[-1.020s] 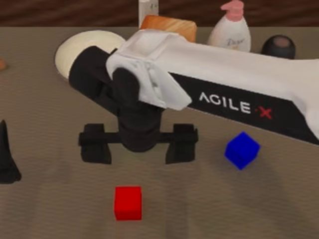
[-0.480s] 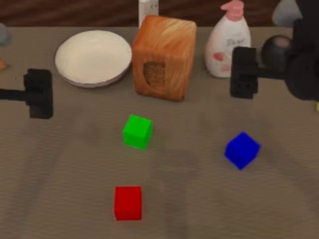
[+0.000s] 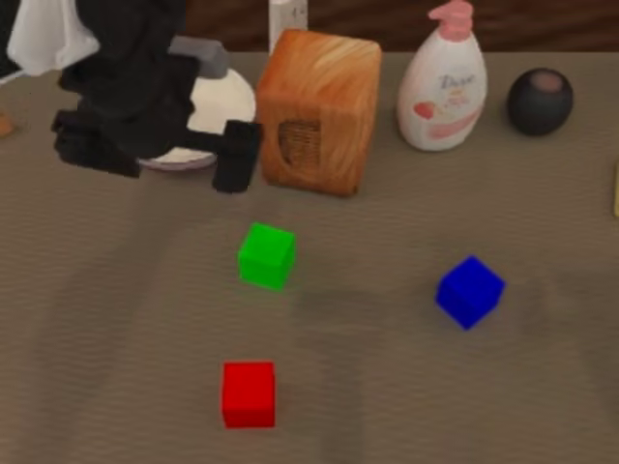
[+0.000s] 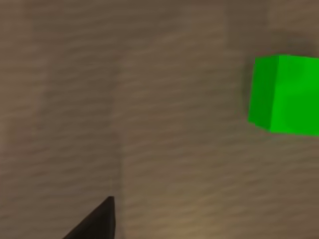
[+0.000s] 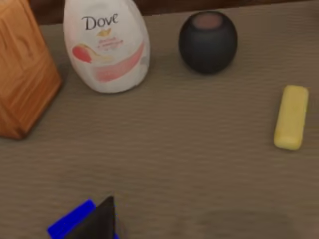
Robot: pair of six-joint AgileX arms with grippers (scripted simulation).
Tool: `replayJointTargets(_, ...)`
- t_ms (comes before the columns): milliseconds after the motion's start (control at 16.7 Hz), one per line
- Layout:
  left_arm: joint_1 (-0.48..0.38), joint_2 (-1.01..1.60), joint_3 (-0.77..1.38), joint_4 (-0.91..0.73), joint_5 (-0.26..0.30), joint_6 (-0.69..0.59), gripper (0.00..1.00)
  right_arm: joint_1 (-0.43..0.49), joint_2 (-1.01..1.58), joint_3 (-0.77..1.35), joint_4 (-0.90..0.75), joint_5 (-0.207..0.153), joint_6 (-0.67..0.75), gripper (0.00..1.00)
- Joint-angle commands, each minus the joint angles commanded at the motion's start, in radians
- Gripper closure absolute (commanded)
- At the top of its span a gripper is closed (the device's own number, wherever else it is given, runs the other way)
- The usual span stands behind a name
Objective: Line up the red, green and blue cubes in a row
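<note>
- My left tool (image 3: 160,145) hangs over the back left of the desk (image 3: 116,319), above the white plate (image 3: 227,101). Its two fingers stand wide apart and hold nothing.
- The green cube (image 3: 266,255) lies in front of the wooden block (image 3: 317,108), a little turned, well apart from my left tool.
- The red cube (image 3: 249,393) sits near the front edge, square to it.
- The blue cube (image 3: 469,291) is to the right, turned on a corner.
- Bare desk lies between all three cubes.
- My right tool is outside the top view; whether its fingers are spread I cannot tell.
</note>
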Motion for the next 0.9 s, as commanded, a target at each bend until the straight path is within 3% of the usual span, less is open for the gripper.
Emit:
replayJointTargets(480, -0.109, 0.465, 0.426, -0.239, -0.002, -0.034, 0.0, -0.207, -0.442, -0.398, 0.338, -0.116, -0.189, 0.0)
replayJointTargets(900, -0.113, 0.502, 0.46, -0.255, -0.002, -0.036, 0.0, -0.222, -0.482, -0.425, 0.369, -0.13, -0.201, 0.0)
